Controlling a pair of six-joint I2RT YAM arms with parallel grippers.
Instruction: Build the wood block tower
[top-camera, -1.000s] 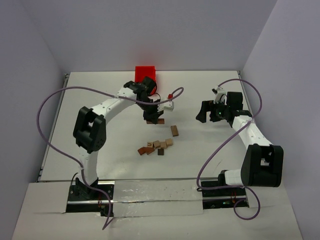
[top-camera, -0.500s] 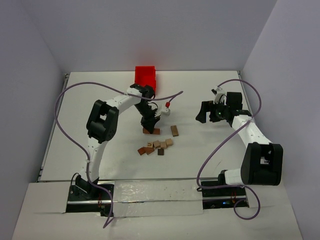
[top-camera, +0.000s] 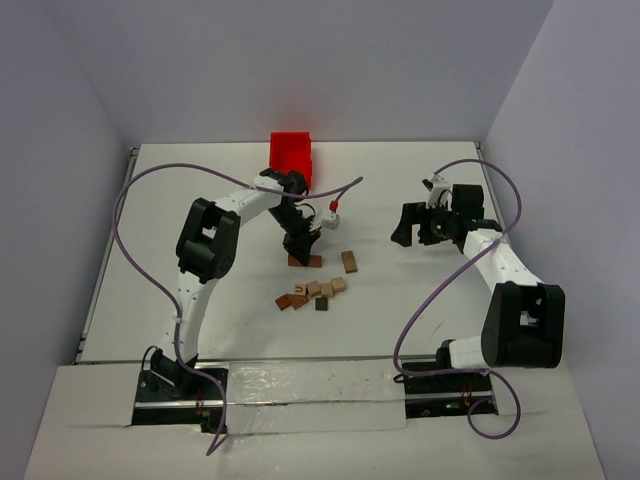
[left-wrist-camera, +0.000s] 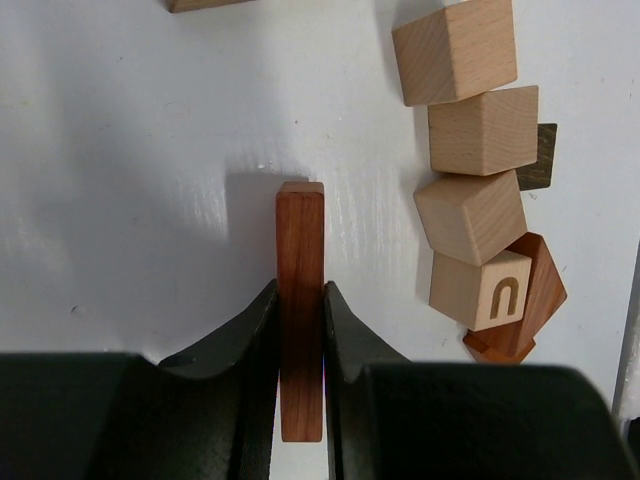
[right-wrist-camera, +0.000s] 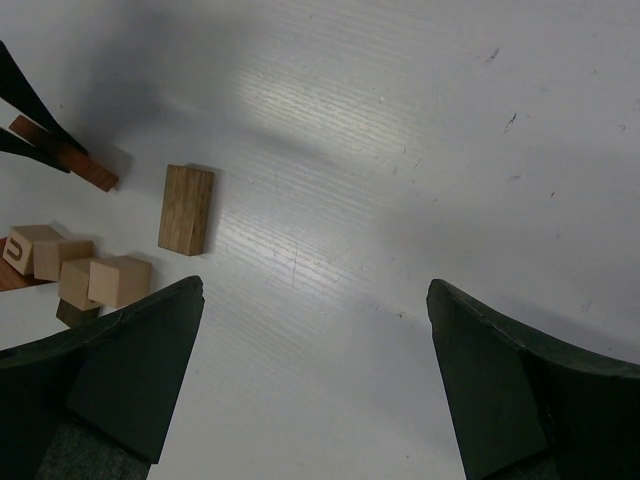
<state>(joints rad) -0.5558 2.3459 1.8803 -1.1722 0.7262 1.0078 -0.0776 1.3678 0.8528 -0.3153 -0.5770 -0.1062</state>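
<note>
My left gripper (left-wrist-camera: 300, 300) is shut on a flat reddish-brown block (left-wrist-camera: 300, 250), held on edge at the table surface; it also shows in the top view (top-camera: 306, 261) under the gripper (top-camera: 300, 250). A loose cluster of blocks (top-camera: 312, 292) lies just in front: tan cubes (left-wrist-camera: 470, 130), one marked "U" (left-wrist-camera: 480, 290), reddish and dark pieces beneath. A tan flat block (top-camera: 349, 261) lies apart to the right, also in the right wrist view (right-wrist-camera: 186, 209). My right gripper (right-wrist-camera: 315, 300) is open and empty, held above the table at the right (top-camera: 420, 228). No stacked tower shows.
A red plastic bin (top-camera: 291, 155) stands at the back of the table behind the left arm. Purple cables loop over both arms. The white table (top-camera: 420, 320) ends at walls on three sides.
The left arm swung in and lowered the reddish block from above the table to the surface behind the cluster. The right arm has barely moved.
</note>
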